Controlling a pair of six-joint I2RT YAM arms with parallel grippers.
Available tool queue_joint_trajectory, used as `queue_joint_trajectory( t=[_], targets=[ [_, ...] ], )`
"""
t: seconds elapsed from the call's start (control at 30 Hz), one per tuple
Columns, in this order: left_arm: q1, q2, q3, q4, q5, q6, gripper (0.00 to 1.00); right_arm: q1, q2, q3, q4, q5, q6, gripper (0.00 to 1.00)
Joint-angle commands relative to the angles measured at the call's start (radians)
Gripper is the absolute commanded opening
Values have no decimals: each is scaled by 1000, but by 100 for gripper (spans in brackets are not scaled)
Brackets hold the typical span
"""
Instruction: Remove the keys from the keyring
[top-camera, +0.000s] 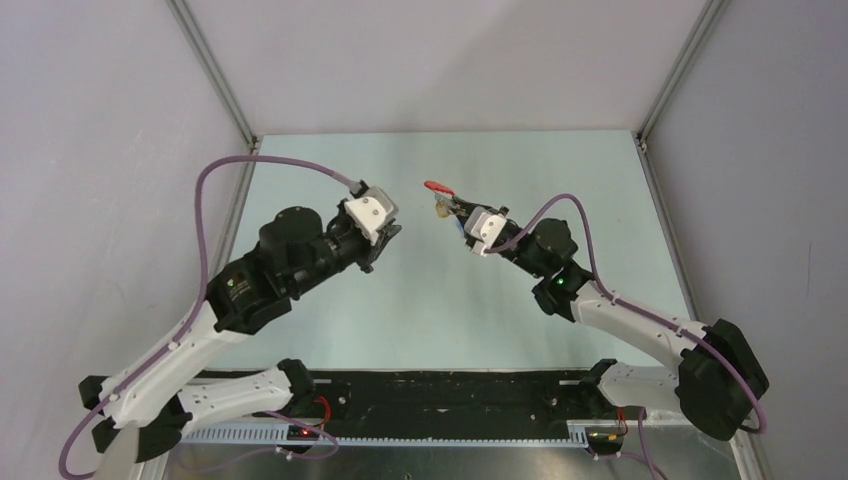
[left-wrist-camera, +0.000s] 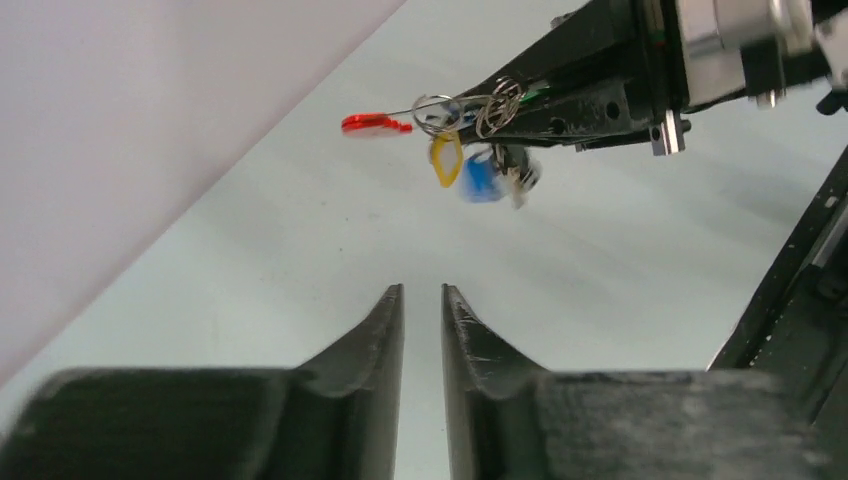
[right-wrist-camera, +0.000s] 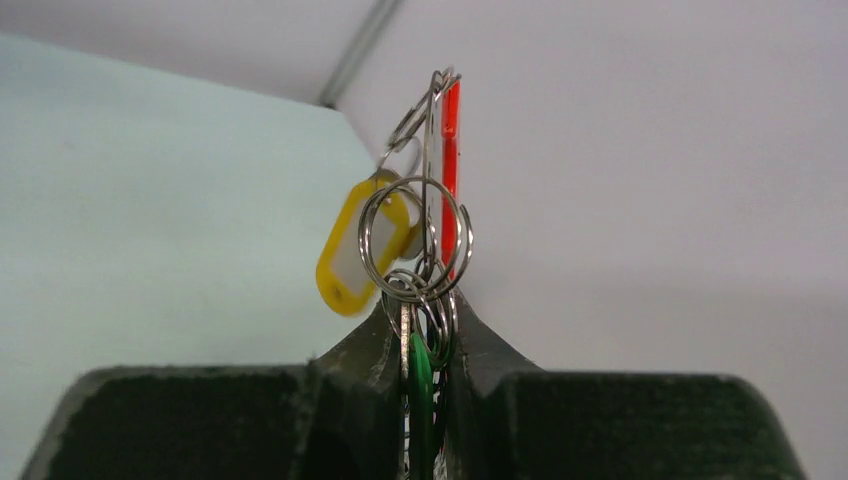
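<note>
while right gripper (right-wrist-camera: 425, 308) clamps the keyring (right-wrist-camera: 451, 150), left gripper (left-wrist-camera: 422, 292) hangs empty — slightly parted.

keyring (left-wrist-camera: 376, 124): red crescent plus silver wire arc, held in mid-air. yellow, blue and green-headed keys (left-wrist-camera: 482, 180) dangle from it on split rings.

We are seeing a keyring (right-wrist-camera: 451, 160) showing a bright red plastic part joined to shiny silver metal loops. The keys (right-wrist-camera: 337, 272) are showing one yellow head with a pale middle, one blue head and one green head. The left pincer (left-wrist-camera: 422, 295) and the right pincer (right-wrist-camera: 425, 315) are both looking matt black. The worktop (top-camera: 420, 320) is looking pale mint and plain, and the cables (top-camera: 203, 215) are showing purple.
</note>
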Motion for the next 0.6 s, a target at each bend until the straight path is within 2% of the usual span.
queue_joint_trajectory(
  t=[0.0, 0.1, 0.27, 0.43, 0.53, 0.57],
  targets=[
    [53, -2, -45, 55, 37, -216, 32, -11, -18, 88, -5, 12, -421, 0],
    [89, -8, -74, 79, 98, -260, 45, -18, -25, 133, -82, -19, -492, 0],
    [102, -88, -256, 318, 116, -243, 68, -36, -42, 220, -206, -89, -564, 0],
    [105, -144, -395, 562, 209, -242, 77, -37, -51, 269, -289, -151, -577, 0],
    [105, -149, -402, 626, 271, -213, 97, -34, -55, 299, -338, -171, -585, 0],
    [105, -147, -401, 629, 267, -211, 99, -32, -58, 303, -343, -174, -590, 0]
  ],
)
